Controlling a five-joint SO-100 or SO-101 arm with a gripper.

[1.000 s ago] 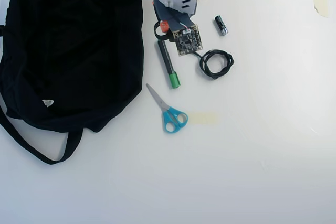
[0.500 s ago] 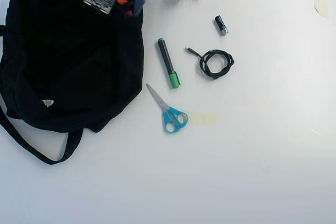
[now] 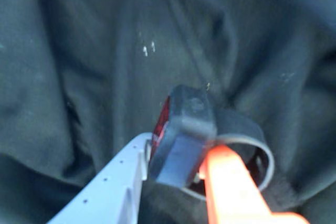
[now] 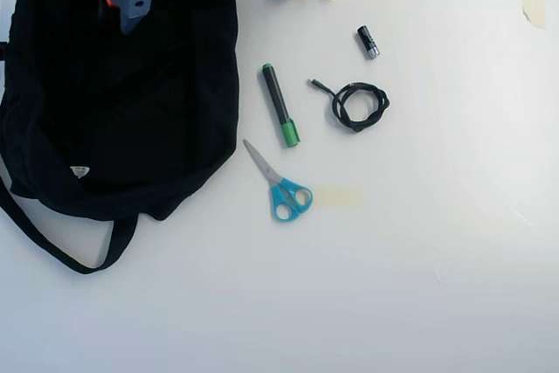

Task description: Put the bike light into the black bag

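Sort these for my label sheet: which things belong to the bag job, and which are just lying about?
In the job: bike light, held in the gripper; black bag.
Lying about: green marker, blue scissors, coiled cable, small cylinder.

In the wrist view, one of the jaws is pale blue-grey plastic dotted with small holes, the other bright orange.

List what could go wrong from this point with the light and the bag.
1. The tool grips the bike light over dark fabric of the black bag; no opening shows in the wrist view, so a release might leave it on top.
2. The rubber loop wraps near the orange finger and could snag on opening.
3. The arm could drag the floppy fabric.
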